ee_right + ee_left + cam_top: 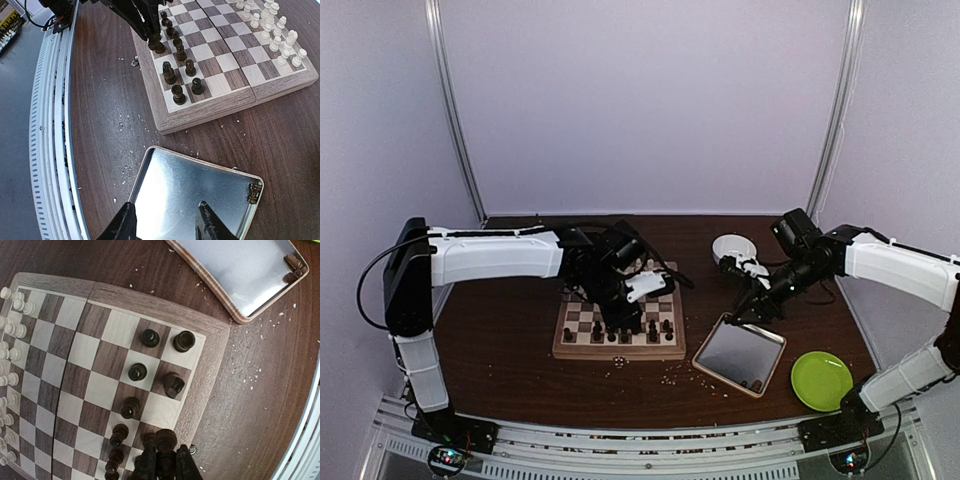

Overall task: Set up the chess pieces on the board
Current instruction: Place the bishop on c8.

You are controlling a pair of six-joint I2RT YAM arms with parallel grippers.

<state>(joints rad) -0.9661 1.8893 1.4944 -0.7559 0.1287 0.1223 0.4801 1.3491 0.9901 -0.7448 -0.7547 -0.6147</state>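
Observation:
The board [582, 322] lies in front of the left arm, and my left gripper [165, 462] hangs over its edge row by the rim, shut on a dark chess piece [165, 441]. Several dark chess pieces [173, 385] stand in two rows along that edge, and cream chess pieces [13, 330] line the opposite edge. In the right wrist view, the board [225, 60], the dark pieces [178, 93] and the left gripper [150, 34] show at the top. My right gripper [165, 220] is open, nothing between its fingers, above the metal tray [200, 159].
The metal tray [724, 326] lies right of the board, with dark pieces [295, 267] in one corner. A green plate [821, 380] sits at the front right and a white bowl [733, 247] at the back. Pale crumbs [675, 377] dot the table near its front rail.

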